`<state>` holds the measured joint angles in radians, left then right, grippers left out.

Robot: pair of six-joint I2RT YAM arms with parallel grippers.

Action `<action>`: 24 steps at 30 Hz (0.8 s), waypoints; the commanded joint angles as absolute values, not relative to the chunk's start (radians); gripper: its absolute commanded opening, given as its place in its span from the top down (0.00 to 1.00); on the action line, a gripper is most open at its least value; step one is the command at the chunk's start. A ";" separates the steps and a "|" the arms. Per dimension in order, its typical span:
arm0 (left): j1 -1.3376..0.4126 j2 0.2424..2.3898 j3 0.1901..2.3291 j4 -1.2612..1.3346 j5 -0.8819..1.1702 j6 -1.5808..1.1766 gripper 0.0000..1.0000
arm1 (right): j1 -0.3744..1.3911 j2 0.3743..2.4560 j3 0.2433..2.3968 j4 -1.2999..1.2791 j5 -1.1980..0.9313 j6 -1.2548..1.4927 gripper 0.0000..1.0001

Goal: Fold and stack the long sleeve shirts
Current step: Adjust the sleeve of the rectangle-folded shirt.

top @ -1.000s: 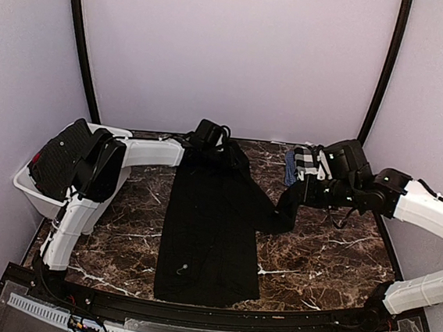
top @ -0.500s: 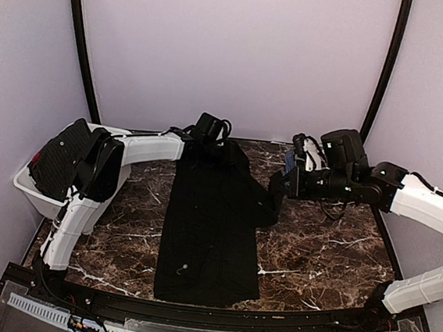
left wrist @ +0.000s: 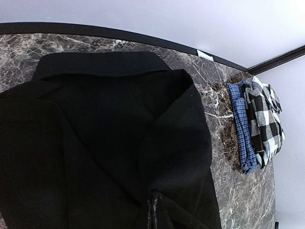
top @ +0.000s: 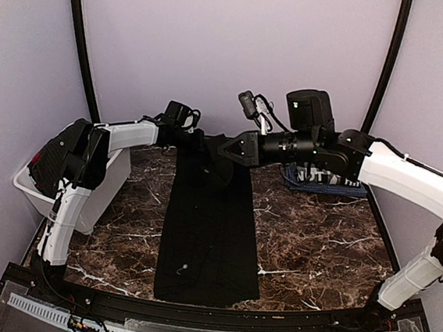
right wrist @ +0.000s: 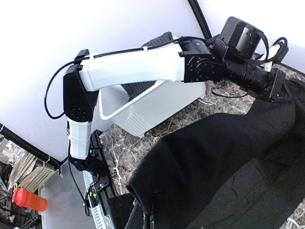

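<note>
Top external view is showing a dark marble counter (top: pixel 316 246) filling the floor of a pale-walled booth, with both arms reaching to its far side. A long black shirt (top: pixel 211 236) is lying down the middle of the counter as a narrow strip. Its near hem is stopping just short of the counter's near edge, and its far end is bunching up between the two arms. Bare marble is running along both long edges of the strip, with the wider stretch on the right.

A white bin (top: pixel 105 190) is sitting at the counter's left edge, apart from the black shirt. Two folded checked shirts (top: pixel 318 179), a black and white one stacked on a blue one, are resting at the far right, near the back wall and well apart from the black one.

The right pincer (top: pixel 225 147) is clenching black cloth at the raised far end, and its wrist view shows the fabric draping away from its closed tips. The left pincer (top: pixel 200 139) is just beside it, pinching a fold of the same black shirt.
</note>
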<state>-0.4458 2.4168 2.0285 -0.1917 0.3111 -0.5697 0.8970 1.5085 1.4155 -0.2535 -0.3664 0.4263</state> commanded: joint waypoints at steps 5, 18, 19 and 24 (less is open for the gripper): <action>-0.411 2.383 2.066 -0.259 0.395 -0.459 1.00 | 0.904 1.537 1.532 -0.245 -0.363 0.386 1.00; -0.390 2.384 2.077 -0.322 0.400 -0.431 1.00 | 0.859 1.487 1.559 -0.373 -0.182 0.400 1.00; -0.390 2.386 2.076 -0.328 0.389 -0.426 1.00 | 0.855 1.487 1.554 -0.385 -0.185 0.398 1.00; -0.386 2.395 2.076 -0.338 0.333 -0.415 1.00 | 0.848 1.489 1.478 -0.401 -0.159 0.434 1.00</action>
<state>-0.3946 2.4168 2.0506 -0.3004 0.3725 -0.4438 0.8562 1.5112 1.5364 -0.3908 -0.2008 0.4030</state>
